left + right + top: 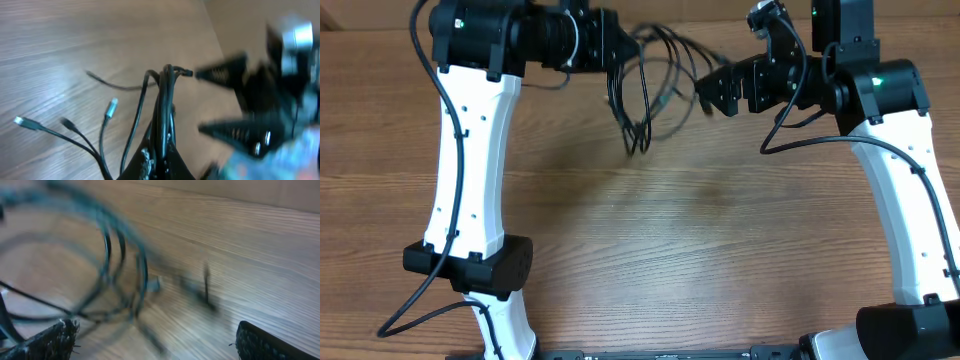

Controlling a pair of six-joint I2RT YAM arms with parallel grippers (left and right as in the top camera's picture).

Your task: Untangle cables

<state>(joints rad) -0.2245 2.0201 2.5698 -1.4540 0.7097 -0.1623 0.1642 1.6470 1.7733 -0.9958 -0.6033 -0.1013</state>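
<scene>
left gripper (613, 68) clamped on cables (164, 110) near the far table edge (225, 197), right gripper (718, 90) spread apart alongside.

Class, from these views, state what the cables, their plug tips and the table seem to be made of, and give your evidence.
The cables: likely rubber or plastic sheathing, matte black, bending in loose loops. The plug tips: probably metal, silvery, shiny. The table: wood or wood-look laminate, brown grain lines.
</scene>
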